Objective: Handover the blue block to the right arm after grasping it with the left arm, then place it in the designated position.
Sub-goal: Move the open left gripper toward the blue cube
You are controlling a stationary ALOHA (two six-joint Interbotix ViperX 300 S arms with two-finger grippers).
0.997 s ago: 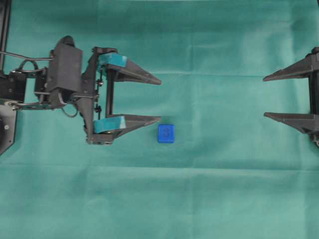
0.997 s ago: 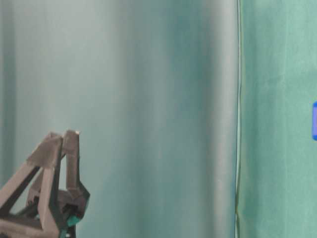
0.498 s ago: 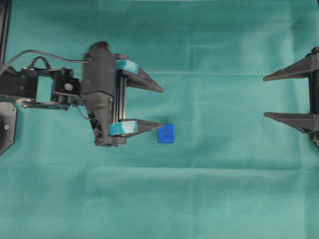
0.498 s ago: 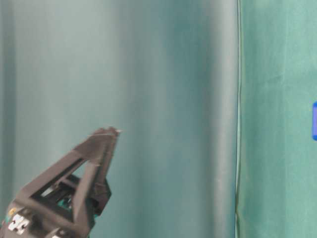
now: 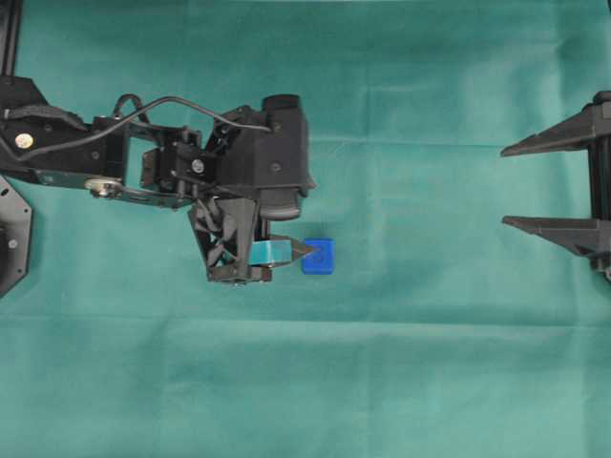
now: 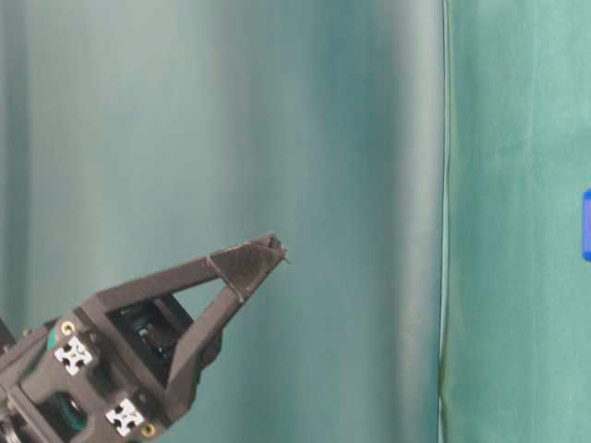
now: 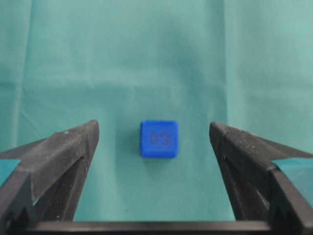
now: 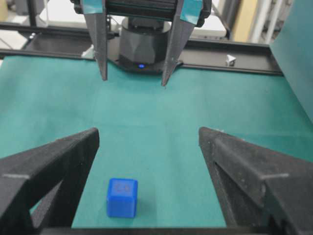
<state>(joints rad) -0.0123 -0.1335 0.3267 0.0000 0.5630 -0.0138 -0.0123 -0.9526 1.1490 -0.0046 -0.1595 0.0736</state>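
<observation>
Left gripper [image 7: 154, 142] hanging wide open above blue block [image 7: 159, 138], block sitting on green cloth [image 5: 401, 363] between fingers, untouched. Right gripper [image 5: 558, 186] waiting wide open, well apart.

Blue block [image 7: 159, 139] on green cloth [image 7: 122, 54], untouched between wide-spread left claw [image 7: 154, 134] fingers.

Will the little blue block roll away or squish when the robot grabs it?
Probably not. The blue block is a cube lying on a flat face on the green cloth, so a nudge should slide it, not roll it. Its sharp, even shape suggests hard plastic that won't squish. Its smooth faces might slip a little between the left gripper's open fingers.
</observation>
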